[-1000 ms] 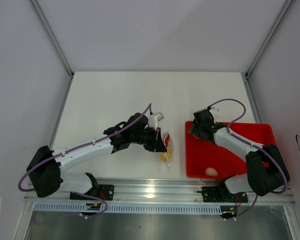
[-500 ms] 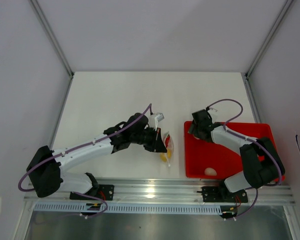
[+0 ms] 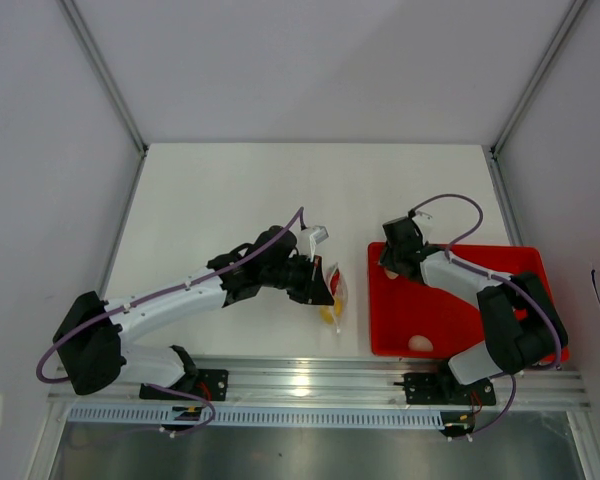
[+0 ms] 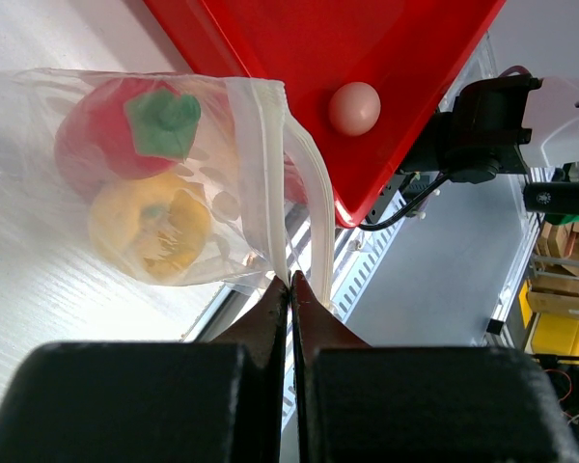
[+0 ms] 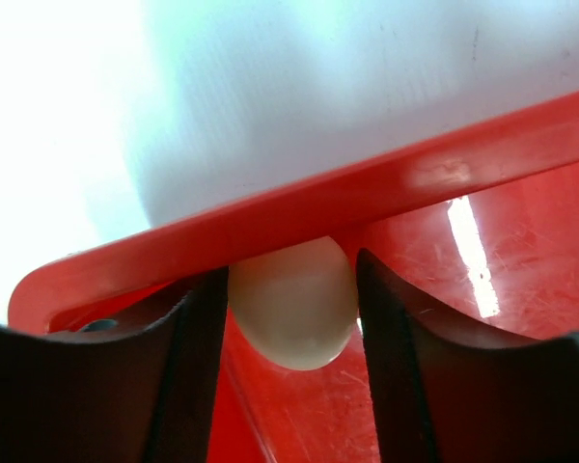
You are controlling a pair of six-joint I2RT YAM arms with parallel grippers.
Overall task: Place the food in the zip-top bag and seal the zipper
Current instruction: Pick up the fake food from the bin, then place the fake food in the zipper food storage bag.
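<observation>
Cream egg [image 5: 291,313], wedged in the red tray's [image 3: 500,265] 10 o'clock corner, sits clamped in the right gripper's [image 5: 289,285] narrow fingers; the wall's lip could knock it loose on lifting. Left gripper [image 4: 291,286], closed, pinches the zip-top bag's [image 4: 145,193] mouth at the tray's 9 o'clock; it may sag shut.

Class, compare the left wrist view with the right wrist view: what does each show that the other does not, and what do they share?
Left wrist only: the left claw pinching the zip-top bag at its edge, a red piece and a yellow piece inside, and a loose egg. Right wrist only: the right claw gripping a corner egg. Both: the red tray.
</observation>
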